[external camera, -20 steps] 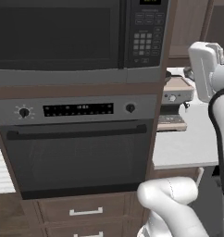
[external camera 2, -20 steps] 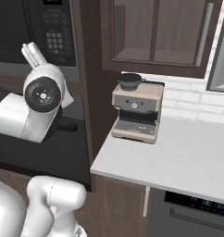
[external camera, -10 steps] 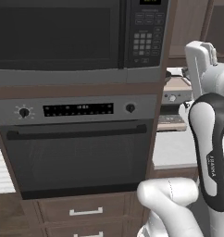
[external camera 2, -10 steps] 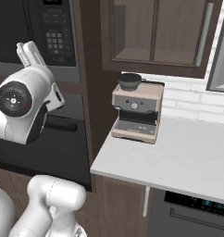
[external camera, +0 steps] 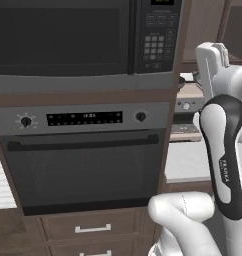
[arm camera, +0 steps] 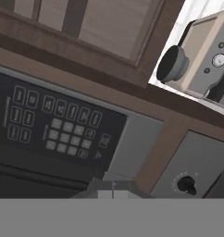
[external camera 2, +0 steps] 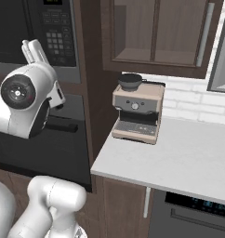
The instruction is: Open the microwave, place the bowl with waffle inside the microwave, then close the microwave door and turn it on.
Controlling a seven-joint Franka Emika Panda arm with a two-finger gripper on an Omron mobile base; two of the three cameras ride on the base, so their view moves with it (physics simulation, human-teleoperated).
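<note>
The microwave is built in above the oven, and its dark glass door is closed flat. Its black keypad sits at the right end, also visible as the keypad and, rolled, as the keypad close ahead in the hand view. My gripper is raised to keypad height, just right of the microwave's front, and appears as the gripper in the left base view. Its fingers are seen from behind, so the gap between them is unclear. Nothing is held. The bowl and the waffle are out of view.
An oven with knobs and a bar handle sits under the microwave. A coffee machine stands on the pale counter to the right, below wall cabinets. My own forearm rises in front at the right.
The arm has swung up and toward the microwave's right end; the forearm now stands upright in the left base view. The microwave door has stayed closed.
</note>
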